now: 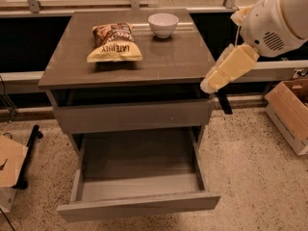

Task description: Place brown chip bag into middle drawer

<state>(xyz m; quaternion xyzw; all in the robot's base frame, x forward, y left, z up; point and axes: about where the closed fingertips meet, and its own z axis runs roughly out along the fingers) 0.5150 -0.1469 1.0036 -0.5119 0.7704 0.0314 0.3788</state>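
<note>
The brown chip bag (114, 43) lies flat on the grey cabinet top (178, 57), left of centre, dark brown end to the back and pale yellow end to the front. The middle drawer (137, 174) is pulled out below, its grey box interior showing and nothing in it. My gripper (223, 101) hangs as pale cream fingers under the white wrist (228, 67), at the cabinet's right front corner. It is well right of the bag and holds nothing that I can see.
A small white bowl (163, 24) stands on the top, right of the bag. The upper drawer front (132, 115) is closed. A cardboard box (291, 110) sits on the floor at right, and flat cardboard (10, 160) at left.
</note>
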